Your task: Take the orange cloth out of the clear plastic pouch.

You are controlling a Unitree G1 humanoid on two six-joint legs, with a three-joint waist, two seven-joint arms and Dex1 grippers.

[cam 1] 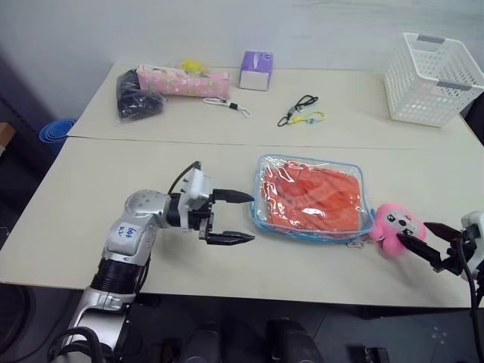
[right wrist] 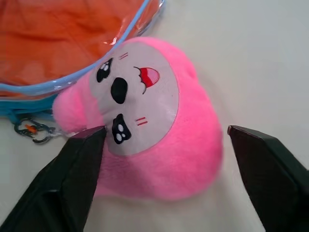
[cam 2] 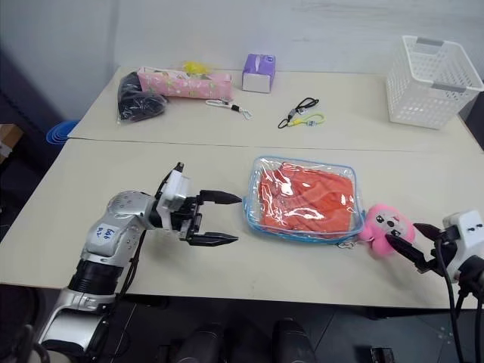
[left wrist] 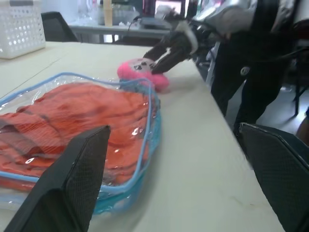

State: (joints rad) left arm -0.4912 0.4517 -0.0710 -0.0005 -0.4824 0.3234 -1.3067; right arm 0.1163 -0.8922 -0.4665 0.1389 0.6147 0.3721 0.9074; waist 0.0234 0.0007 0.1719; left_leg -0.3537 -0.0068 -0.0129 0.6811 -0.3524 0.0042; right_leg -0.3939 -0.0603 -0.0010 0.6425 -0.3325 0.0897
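Left claw (cam 1: 240,218) points level, spread wide beside clear plastic pouch (cam 1: 311,198).

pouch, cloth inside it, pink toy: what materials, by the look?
Clear plastic pouch: glossy transparent film, wrinkled glare, light blue edging; probably soft vinyl.
Orange cloth: matte fabric with soft folds.
Pink plush toy: fuzzy pile, with a smoother face patch and stitched-looking features.

Cloth (cam 1: 314,198) inside pouch (cam 1: 261,215); plush toy (cam 1: 395,227) right.

Likely office or lab: pale tables (cam 1: 151,174), black chairs (left wrist: 58,29).
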